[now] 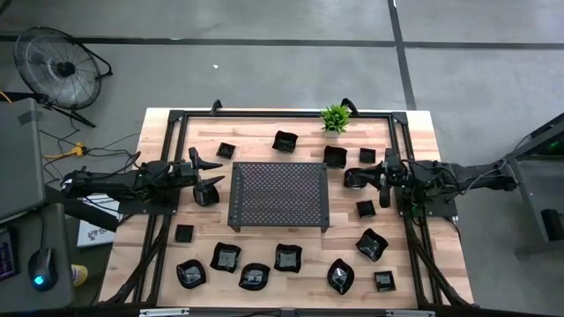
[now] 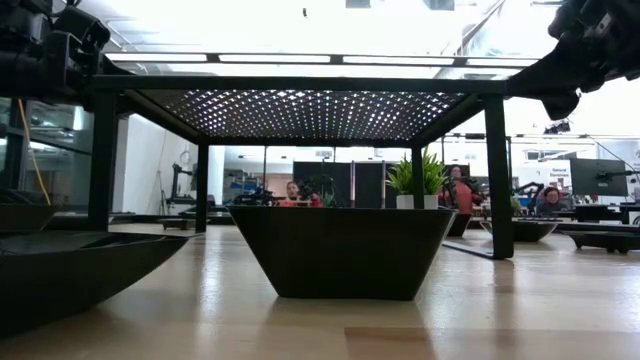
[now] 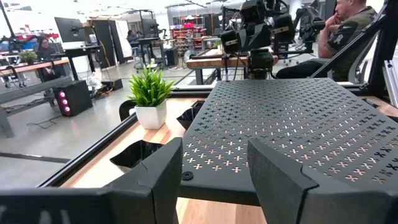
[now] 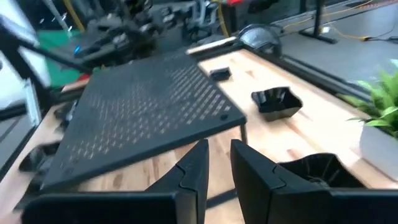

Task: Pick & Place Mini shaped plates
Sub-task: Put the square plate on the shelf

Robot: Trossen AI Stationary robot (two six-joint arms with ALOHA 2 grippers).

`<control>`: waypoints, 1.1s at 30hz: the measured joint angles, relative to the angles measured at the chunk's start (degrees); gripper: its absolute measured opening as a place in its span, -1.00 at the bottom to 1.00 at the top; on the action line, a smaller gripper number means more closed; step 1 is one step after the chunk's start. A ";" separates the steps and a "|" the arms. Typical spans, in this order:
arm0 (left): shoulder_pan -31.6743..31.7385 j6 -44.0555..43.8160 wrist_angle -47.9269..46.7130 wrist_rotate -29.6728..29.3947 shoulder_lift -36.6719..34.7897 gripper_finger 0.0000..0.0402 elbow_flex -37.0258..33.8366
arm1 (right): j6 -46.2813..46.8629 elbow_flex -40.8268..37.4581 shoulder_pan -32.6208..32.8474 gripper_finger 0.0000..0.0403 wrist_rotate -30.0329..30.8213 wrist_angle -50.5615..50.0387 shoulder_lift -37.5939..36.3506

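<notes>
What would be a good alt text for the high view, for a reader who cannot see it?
Seen from above, a dark perforated tray stands in the middle of a wooden table, with small black plates scattered around it and none on it. The left hand and right hand wait at opposite sides of the tray, both empty. A small green plant stands at the far edge.

fifteen mini shaped plates, one perforated tray, one small green plant, two robot arms
</notes>
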 joint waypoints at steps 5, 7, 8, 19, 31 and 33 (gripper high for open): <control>0.00 -0.01 -0.01 0.00 0.02 -0.12 0.00 | 11.94 0.49 -0.40 -0.72 4.82 2.40 1.35; 0.00 0.00 0.00 0.00 0.00 -0.12 0.00 | 19.96 1.79 -1.39 -0.73 5.97 2.35 2.46; 0.00 -0.01 -0.02 0.01 0.01 -0.12 -0.01 | 23.38 2.58 -2.06 -0.73 5.86 2.35 3.07; 0.00 0.01 0.00 0.01 0.01 -0.12 0.00 | 29.50 12.33 -11.85 -0.79 -7.42 -1.61 13.97; 0.00 0.00 0.00 0.01 0.01 -0.12 0.00 | 23.61 27.31 -18.86 -0.76 -12.79 -25.49 22.89; 0.00 -0.01 0.00 0.01 0.02 -0.12 0.00 | 25.28 30.39 -20.23 -0.76 -12.33 -32.50 24.58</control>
